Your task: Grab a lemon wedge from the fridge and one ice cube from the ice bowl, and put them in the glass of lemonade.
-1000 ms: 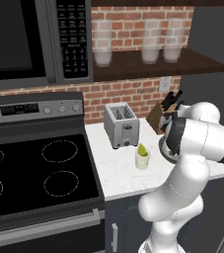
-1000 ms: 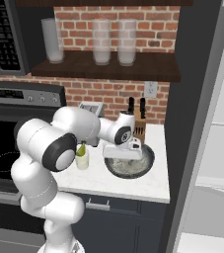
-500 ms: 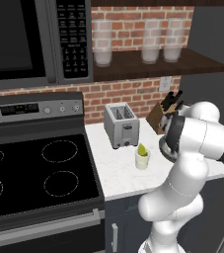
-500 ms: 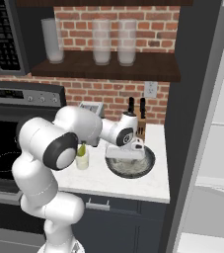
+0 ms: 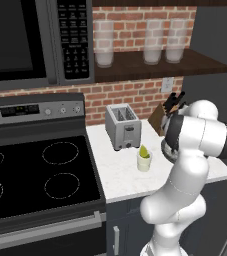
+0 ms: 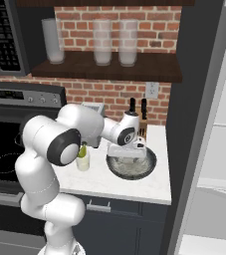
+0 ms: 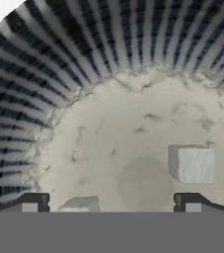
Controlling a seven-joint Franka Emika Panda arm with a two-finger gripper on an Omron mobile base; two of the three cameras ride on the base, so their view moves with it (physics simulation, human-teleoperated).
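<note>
While the gripper [image 7: 111, 202] hung over the ice bowl [image 6: 131, 165] with its jaws wide apart and empty, one ice cube [image 7: 192, 164] lay ahead, toward the right fingertip [image 7: 192, 203], off centre, inside the bowl.

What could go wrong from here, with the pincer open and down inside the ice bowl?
1. The ice cube sits off to one side of the open pincer, not between its tips, so closing now would likely miss it.
2. A second pale lump lies by one fingertip and could be nudged or caught instead.
3. The hand is low inside the bowl, so pushing further may shove the bowl towards the counter edge.
</note>
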